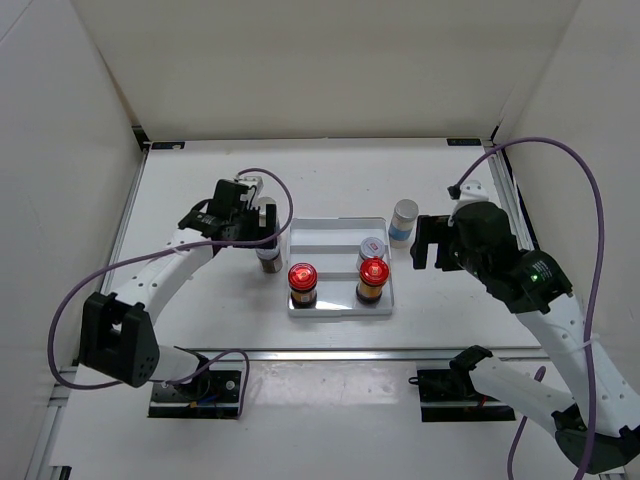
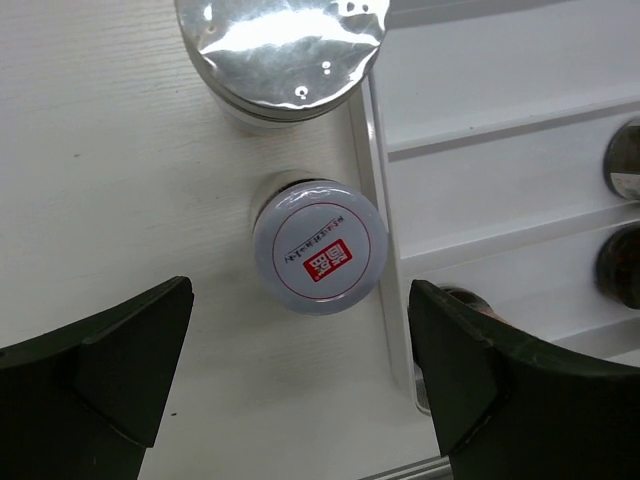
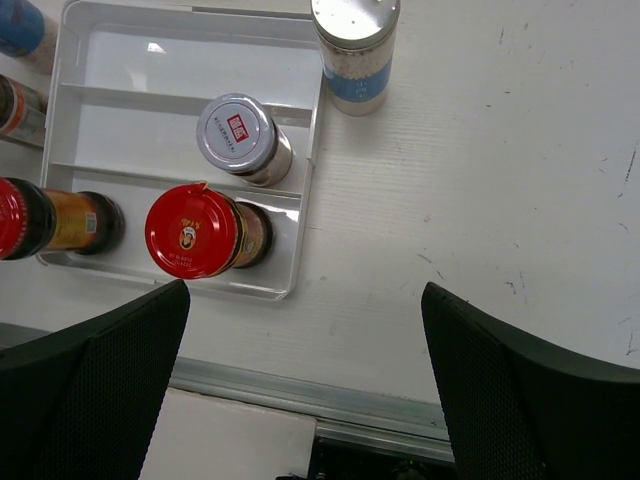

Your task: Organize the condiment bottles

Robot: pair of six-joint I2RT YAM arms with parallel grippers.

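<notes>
Left gripper (image 2: 298, 300) is seen released, jaws spread wide, nothing gripped. A short white-lidded jar (image 2: 320, 247) is framed ahead of its fingers (image 2: 100, 370), upright on the table (image 1: 200, 180), just beside the left outer wall of the white tray (image 2: 480, 110); contact with that wall cannot be told. A silver-capped jar (image 2: 280, 50) is stood just beyond it, also outside the tray by the same wall.

Right gripper (image 3: 305, 290) is likewise spread open and empty, held above the bare table to the right of the tray. In the tray's nearest compartment a right red-capped jar (image 3: 195, 230) and a left red-capped jar (image 1: 302, 280) are placed upright, one towards each end. A second white-lidded jar (image 3: 236, 132) is set in the middle compartment at the right end. A blue-labelled jar (image 3: 355, 45) is stood on the table just outside the tray's far right corner.

White matte tabletop is shown, lightly scuffed with small dark marks. A metal rail (image 1: 330, 352) is run along the near edge. Plain white walls (image 1: 330, 60) are closed round three sides. Purple cables (image 1: 590, 200) are looped off both arms.
</notes>
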